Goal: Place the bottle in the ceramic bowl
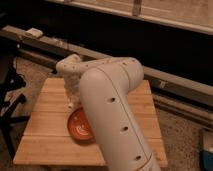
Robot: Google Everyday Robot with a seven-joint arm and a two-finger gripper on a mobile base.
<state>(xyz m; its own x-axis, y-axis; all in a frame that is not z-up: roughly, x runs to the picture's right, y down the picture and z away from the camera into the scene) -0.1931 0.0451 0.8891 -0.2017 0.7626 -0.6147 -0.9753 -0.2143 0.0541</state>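
The ceramic bowl (79,125) is orange-red with a pale swirl inside and sits on the wooden table (45,130), left of centre. My large white arm (112,110) covers its right side. My gripper (73,101) hangs down from the wrist (70,67) over the bowl's far left rim. I cannot make out the bottle; it is hidden by the gripper or out of view.
The table is small, with edges close on all sides. A black stand (10,100) is on the floor to the left. A long dark rail (165,82) runs behind the table. A blue-and-white object (207,150) sits on the floor at lower right.
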